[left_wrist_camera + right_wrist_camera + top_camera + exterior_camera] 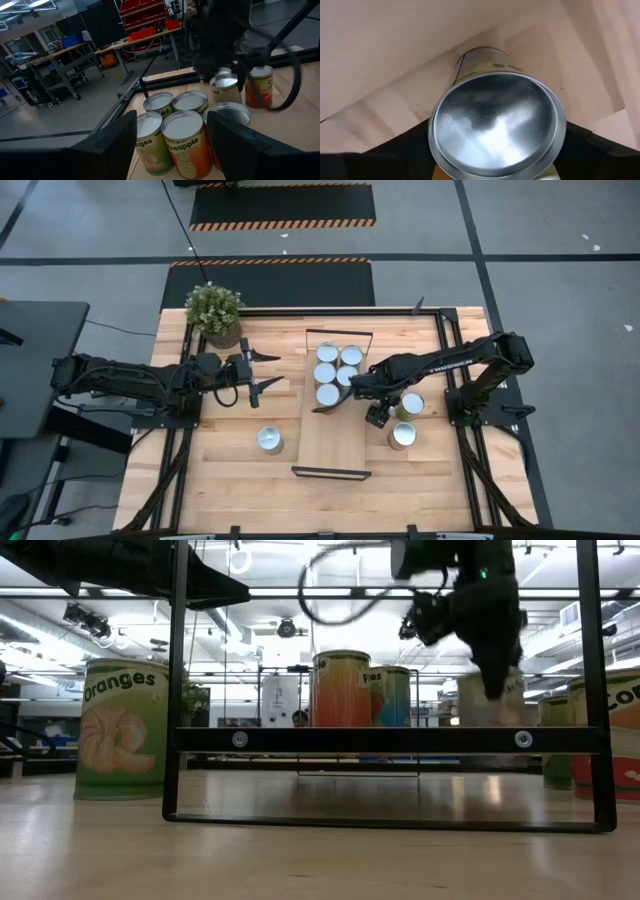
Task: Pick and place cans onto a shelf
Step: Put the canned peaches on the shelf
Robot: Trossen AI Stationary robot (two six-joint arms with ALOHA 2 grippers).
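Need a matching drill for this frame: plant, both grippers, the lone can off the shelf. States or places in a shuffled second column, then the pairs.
Column 1
1. plant
2. left gripper
3. right gripper
4. lone can

Column 2
A. standing on the table, on the left arm's side of the shelf
B. fingers open, holding nothing, short of the shelf
C. at a table corner
D. shut on a can over the shelf

Pairs: 1-C, 2-B, 3-D, 4-A
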